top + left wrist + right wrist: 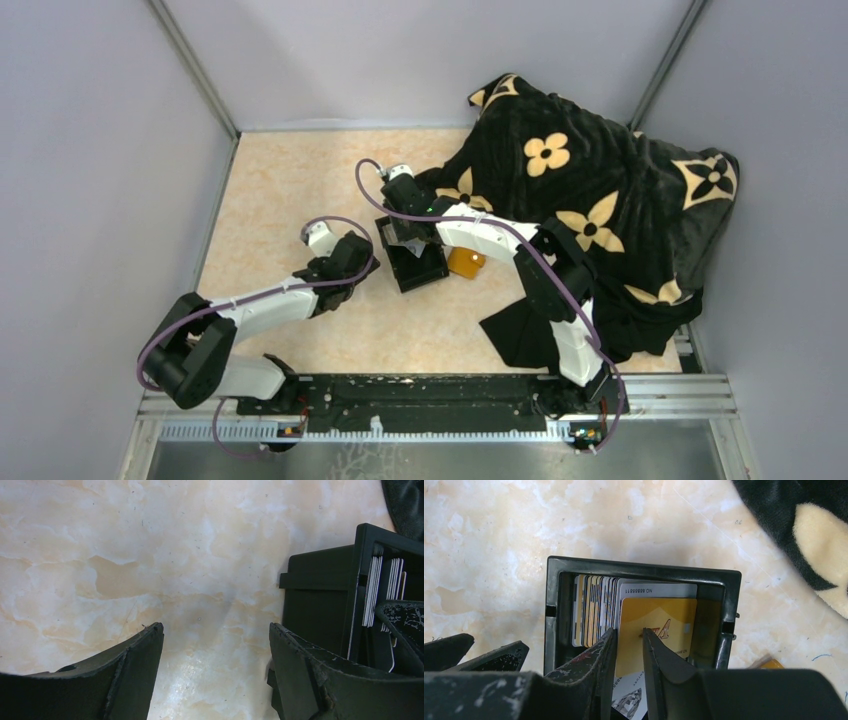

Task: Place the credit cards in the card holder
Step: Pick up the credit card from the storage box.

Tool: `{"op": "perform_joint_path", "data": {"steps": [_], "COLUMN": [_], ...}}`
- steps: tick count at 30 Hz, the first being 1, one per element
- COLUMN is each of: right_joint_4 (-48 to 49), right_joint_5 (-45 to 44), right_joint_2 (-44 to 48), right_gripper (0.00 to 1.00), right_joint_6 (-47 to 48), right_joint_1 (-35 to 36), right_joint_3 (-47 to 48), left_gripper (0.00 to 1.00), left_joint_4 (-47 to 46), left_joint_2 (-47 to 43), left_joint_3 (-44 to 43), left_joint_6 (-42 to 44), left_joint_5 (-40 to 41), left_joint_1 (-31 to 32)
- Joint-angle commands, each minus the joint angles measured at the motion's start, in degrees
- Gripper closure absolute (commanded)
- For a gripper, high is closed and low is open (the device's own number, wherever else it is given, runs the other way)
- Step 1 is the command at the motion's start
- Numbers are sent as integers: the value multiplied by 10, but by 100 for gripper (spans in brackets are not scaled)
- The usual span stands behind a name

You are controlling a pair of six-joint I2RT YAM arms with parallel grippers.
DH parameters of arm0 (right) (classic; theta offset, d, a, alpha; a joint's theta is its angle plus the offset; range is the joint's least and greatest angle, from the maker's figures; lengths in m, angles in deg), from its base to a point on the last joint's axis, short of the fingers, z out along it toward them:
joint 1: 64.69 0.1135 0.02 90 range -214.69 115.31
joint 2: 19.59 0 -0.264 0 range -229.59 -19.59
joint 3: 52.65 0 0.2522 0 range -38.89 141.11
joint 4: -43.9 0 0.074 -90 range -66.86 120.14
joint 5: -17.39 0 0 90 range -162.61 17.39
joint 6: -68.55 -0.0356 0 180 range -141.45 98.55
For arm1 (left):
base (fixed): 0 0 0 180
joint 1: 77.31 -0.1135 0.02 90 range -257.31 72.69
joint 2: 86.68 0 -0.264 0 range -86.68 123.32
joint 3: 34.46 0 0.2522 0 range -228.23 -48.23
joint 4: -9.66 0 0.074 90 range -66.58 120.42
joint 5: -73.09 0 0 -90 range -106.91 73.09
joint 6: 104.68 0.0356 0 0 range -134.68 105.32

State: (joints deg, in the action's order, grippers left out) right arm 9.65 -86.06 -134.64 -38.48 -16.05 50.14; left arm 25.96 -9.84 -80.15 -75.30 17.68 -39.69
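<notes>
Several credit cards (pixel 594 610) stand on edge in a black open box (pixel 644 570). A golden-tan card (pixel 669 617) leans at the front of them, with a white card (pixel 659 589) behind it. My right gripper (pixel 629 632) hangs over the box, its jaws a narrow gap apart in front of the golden card's face, with nothing pinched between them. The orange-tan card holder (pixel 465 262) lies on the table just right of the box (pixel 420 272); one corner of the card holder (pixel 769 662) shows in the right wrist view. My left gripper (pixel 216 627) is wide open and empty over bare table, left of the box (pixel 315 595).
A black blanket (pixel 600 200) with tan flower patterns is heaped over the back right of the table and reaches close to the box. Grey walls enclose the marbled tabletop (pixel 290 180) on the left, back and right.
</notes>
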Motion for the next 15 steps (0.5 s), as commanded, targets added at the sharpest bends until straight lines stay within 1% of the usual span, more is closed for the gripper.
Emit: {"op": "perform_joint_path", "data": {"steps": [1, 10, 15], "right_joint_4": [5, 3, 2], "right_joint_5": [-6, -1, 6], "right_joint_2": [35, 36, 36], "right_gripper": [74, 73, 70], "right_joint_6": [3, 3, 3], "right_joint_1": [4, 5, 3], "right_joint_3": [26, 32, 33], "left_gripper": [17, 17, 17], "left_joint_4": [-8, -9, -9], "left_joint_2": [1, 5, 8], "left_joint_3": [-10, -16, -17], "left_joint_6": [-1, 2, 4], "left_joint_5": [-1, -1, -4], "left_joint_1": [3, 3, 3]}}
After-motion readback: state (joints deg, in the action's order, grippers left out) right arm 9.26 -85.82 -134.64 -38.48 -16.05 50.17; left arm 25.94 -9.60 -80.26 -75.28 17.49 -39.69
